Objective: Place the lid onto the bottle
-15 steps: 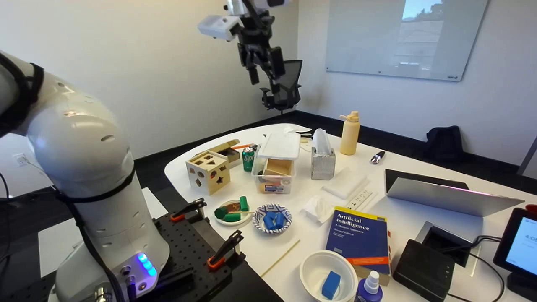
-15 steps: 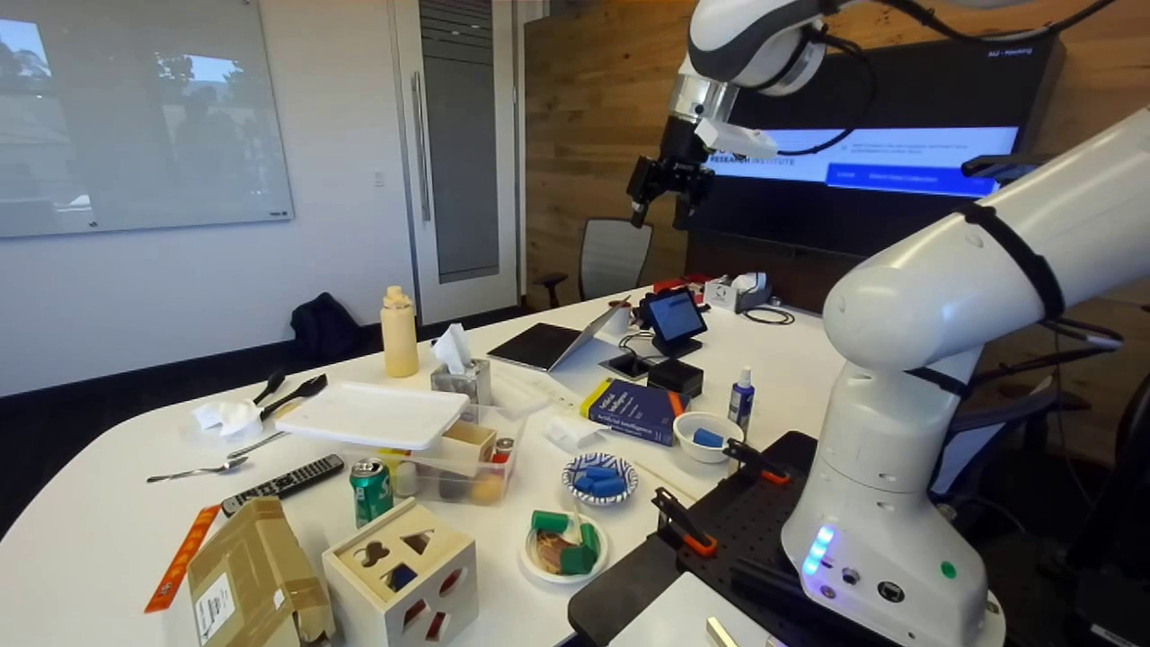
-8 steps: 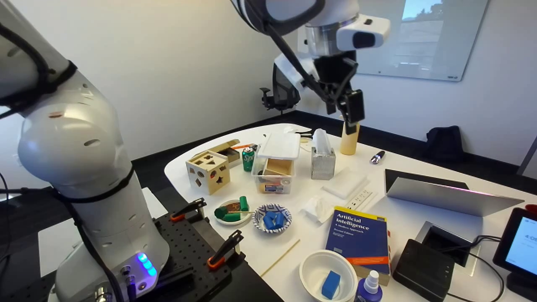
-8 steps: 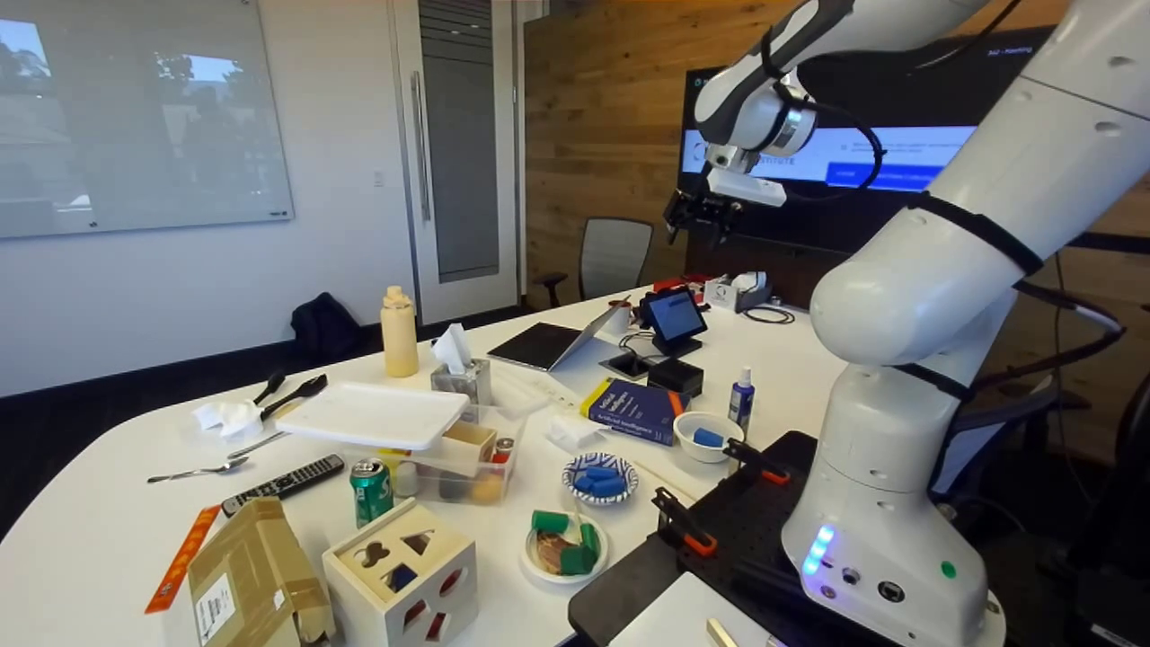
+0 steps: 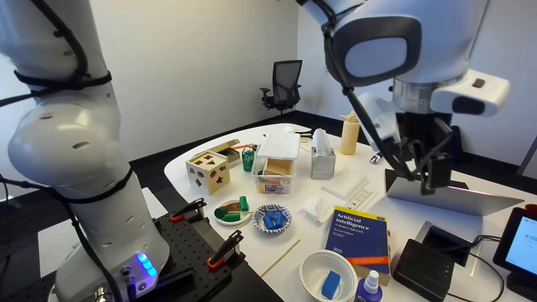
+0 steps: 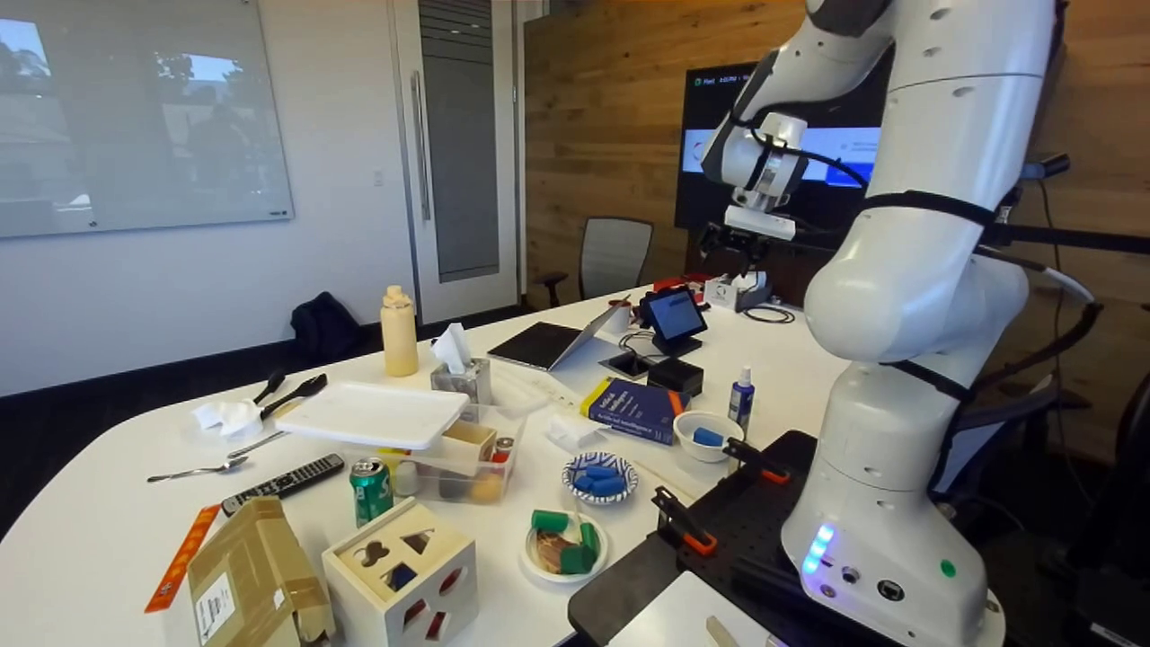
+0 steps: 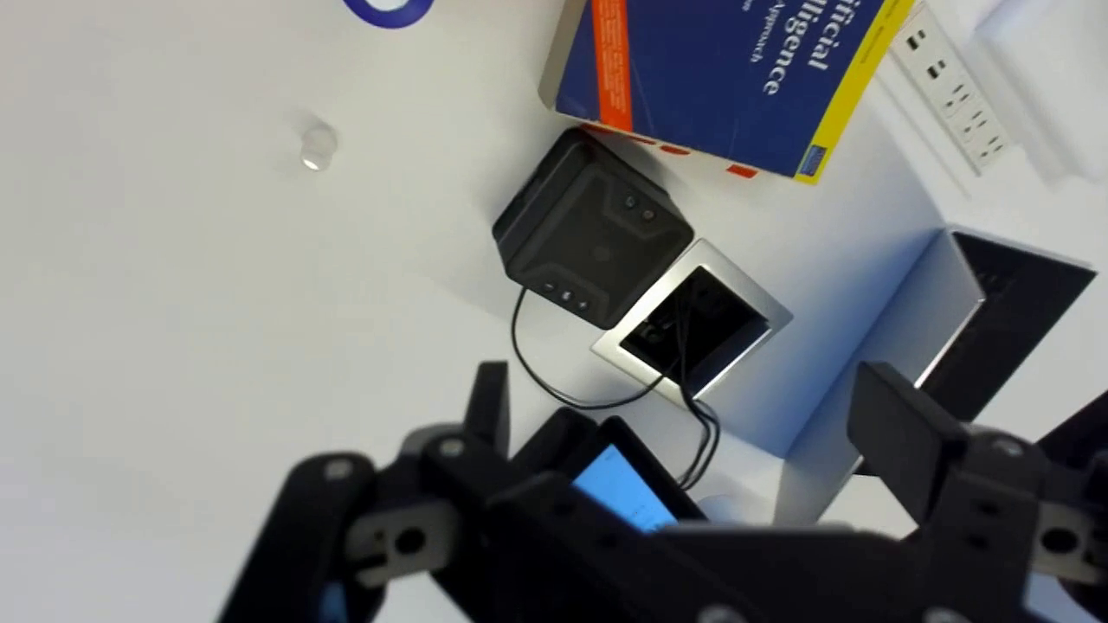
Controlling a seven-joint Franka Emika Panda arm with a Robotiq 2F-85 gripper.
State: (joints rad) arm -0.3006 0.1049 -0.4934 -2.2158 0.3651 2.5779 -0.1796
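jaws of the black two-fingered gripper spread wide, nothing held between them. in both exterior views it hangs fingers-down, well above the white table, at the end of the thick white robot arm. through the gap, wrist view: a black tablet with a lit blue screen, partly hidden by the gripper, and one corner of a square metal-framed opening in the tabletop. just beside that opening, a squat black plastic box with small buttons; on another side, an open silver laptop, partly covered by a finger. small translucent cylindrical lid rests on the tabletop; cannot tell which end is up. small, short blue plastic bottle with a white nozzle stands upright near the lid, apart from it, and just beside a round white bowl holding a blue rectangular block. thick dark blue book with a yellow band lies near both bowl and box. farther out: blue-and-white patterned bowl with blue blocks inside, pale wooden shape-sorting cube, tall cream-yellow bottle.
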